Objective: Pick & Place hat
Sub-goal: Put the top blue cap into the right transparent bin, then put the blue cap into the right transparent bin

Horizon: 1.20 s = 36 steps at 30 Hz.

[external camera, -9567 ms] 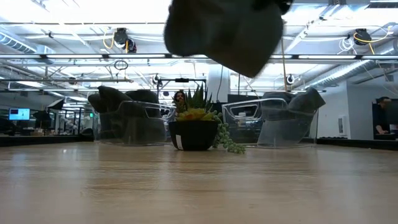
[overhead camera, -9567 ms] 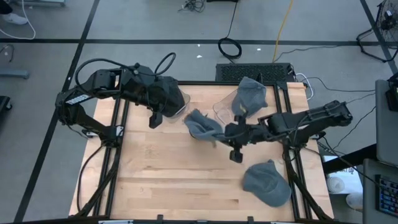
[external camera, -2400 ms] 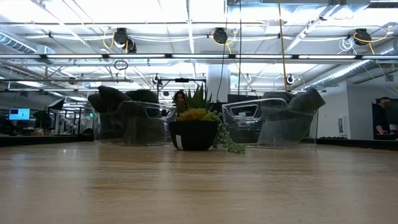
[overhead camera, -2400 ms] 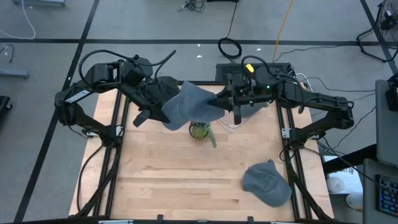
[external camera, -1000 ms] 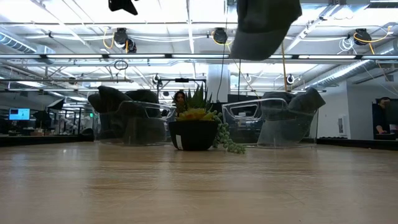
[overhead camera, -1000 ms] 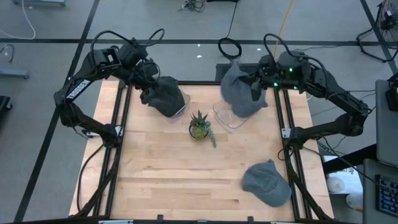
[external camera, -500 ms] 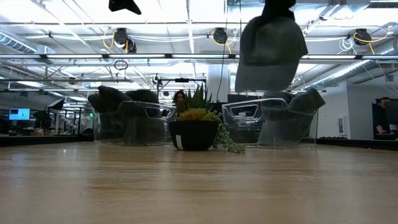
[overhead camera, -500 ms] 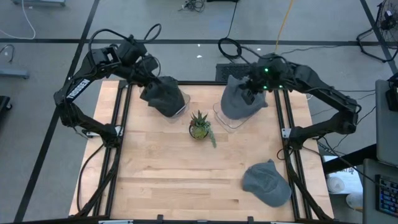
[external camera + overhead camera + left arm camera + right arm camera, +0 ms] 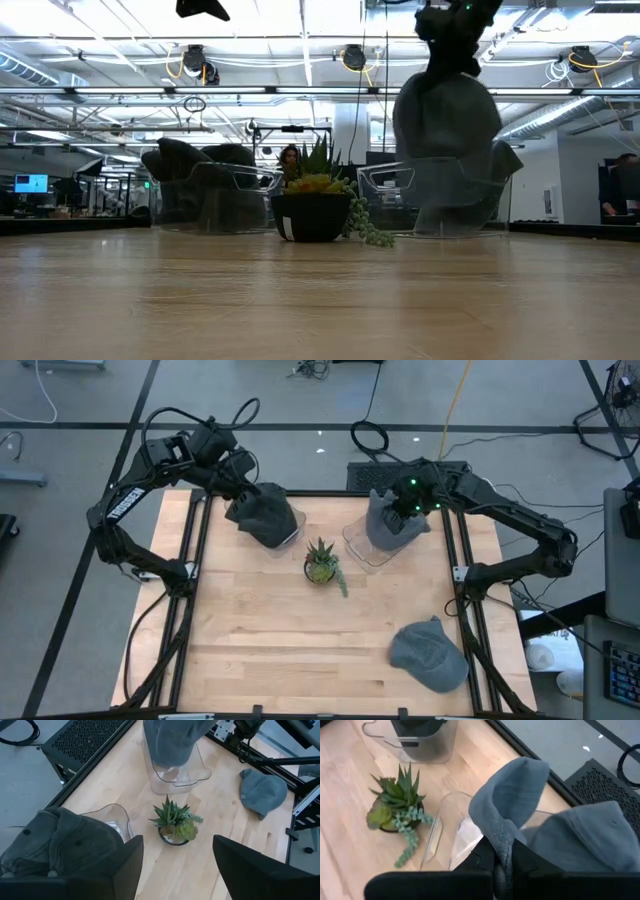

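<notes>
Table [image 9: 300, 650]: a light wooden top inside a black frame, seen whole in the high view.
Right arm: reached over the far right clear bin [image 9: 362, 545].
Left arm: held over the far left clear bin [image 9: 117, 820], which is filled by dark hats [image 9: 262, 515].
Held hat [image 9: 390, 525]: grey, hung over the right bin, partly lowered into it.
Spare hat [image 9: 428, 655]: laid flat at the near right of the table.
Plant [image 9: 321, 563]: potted succulent, set between the two bins.
Right gripper [image 9: 504, 857]: clamped shut on a fold of the held hat.
Left gripper [image 9: 177, 865]: fingers parted, nothing between them.
</notes>
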Tool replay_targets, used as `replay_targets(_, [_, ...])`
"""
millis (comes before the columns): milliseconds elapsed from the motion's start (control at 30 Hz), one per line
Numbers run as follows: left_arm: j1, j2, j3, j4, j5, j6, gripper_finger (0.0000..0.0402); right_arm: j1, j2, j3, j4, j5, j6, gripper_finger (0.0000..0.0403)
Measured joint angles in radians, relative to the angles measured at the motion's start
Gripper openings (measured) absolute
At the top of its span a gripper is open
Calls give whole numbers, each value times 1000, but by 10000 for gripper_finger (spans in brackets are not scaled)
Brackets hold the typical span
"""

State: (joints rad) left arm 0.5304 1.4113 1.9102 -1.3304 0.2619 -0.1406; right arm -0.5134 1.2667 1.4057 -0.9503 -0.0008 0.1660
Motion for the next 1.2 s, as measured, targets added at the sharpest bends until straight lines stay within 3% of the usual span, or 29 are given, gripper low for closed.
replay_targets(200, [-5,0,0,0,0,5,253,-55,0,-88,139,-66,14,4])
replay_targets(733, [-16,1,0,-4,1,16,253,-233,0,-301,189,-79,13,15])
replay_targets(933, [-16,1,0,-4,0,33,253,-249,0,-330,187,-80,-21,80])
replay_targets(1200, [-16,1,0,-5,0,41,253,-250,-31,-305,177,-74,-34,219])
